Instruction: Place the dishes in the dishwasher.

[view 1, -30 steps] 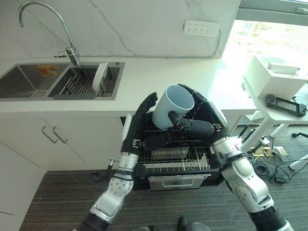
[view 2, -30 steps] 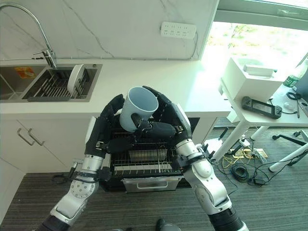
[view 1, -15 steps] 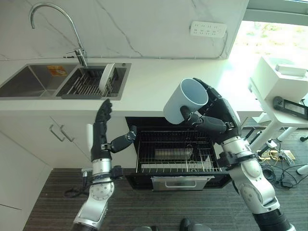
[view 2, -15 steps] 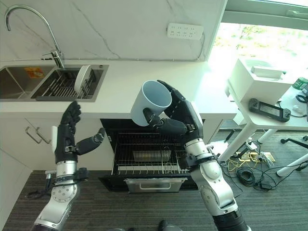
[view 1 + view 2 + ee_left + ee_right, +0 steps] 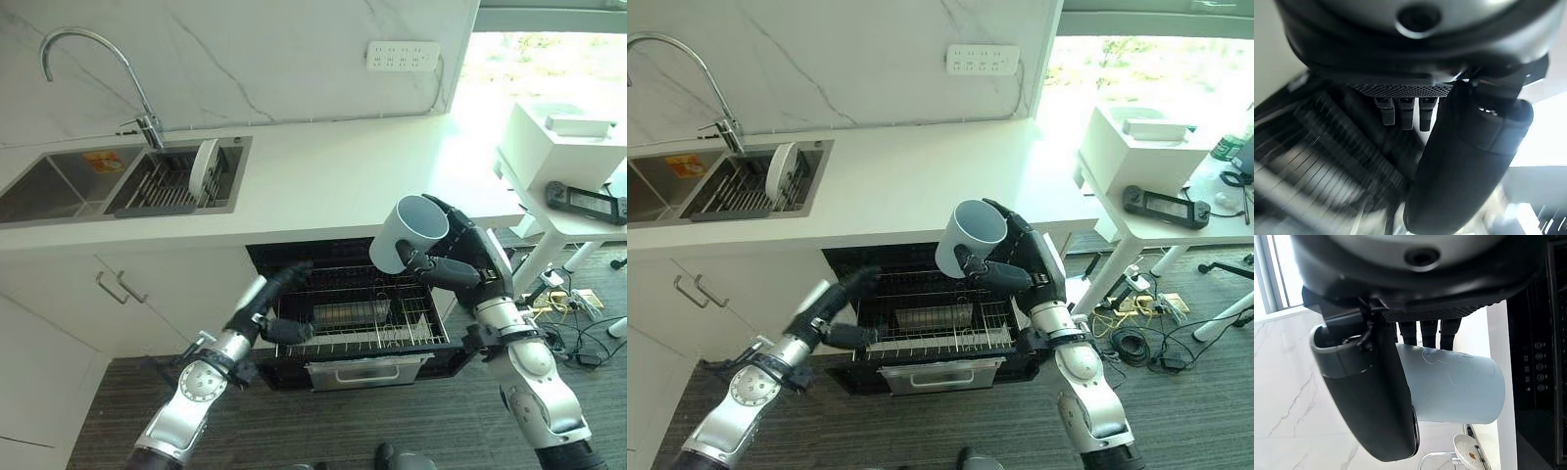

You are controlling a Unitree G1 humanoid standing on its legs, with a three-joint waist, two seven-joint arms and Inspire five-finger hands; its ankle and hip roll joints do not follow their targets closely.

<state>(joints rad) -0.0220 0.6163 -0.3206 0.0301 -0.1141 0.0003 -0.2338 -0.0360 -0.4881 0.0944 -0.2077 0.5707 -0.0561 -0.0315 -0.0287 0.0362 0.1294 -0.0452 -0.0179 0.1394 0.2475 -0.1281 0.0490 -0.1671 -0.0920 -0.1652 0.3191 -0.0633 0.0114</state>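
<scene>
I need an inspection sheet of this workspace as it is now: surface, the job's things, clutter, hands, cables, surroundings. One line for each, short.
Surface: white countertop, bare in its middle part.
Job's things: pale blue mug, tilted, held above the pulled-out dishwasher rack; white plate on edge in the sink rack.
Clutter: nothing seen on the countertop.
Hands: right hand curled round the mug; left hand low at the rack's left end, fingers straight.
Cables: a tangle on the floor under the side table.
Surroundings: tap, wall socket strip, side table with a white box and a black controller.
</scene>
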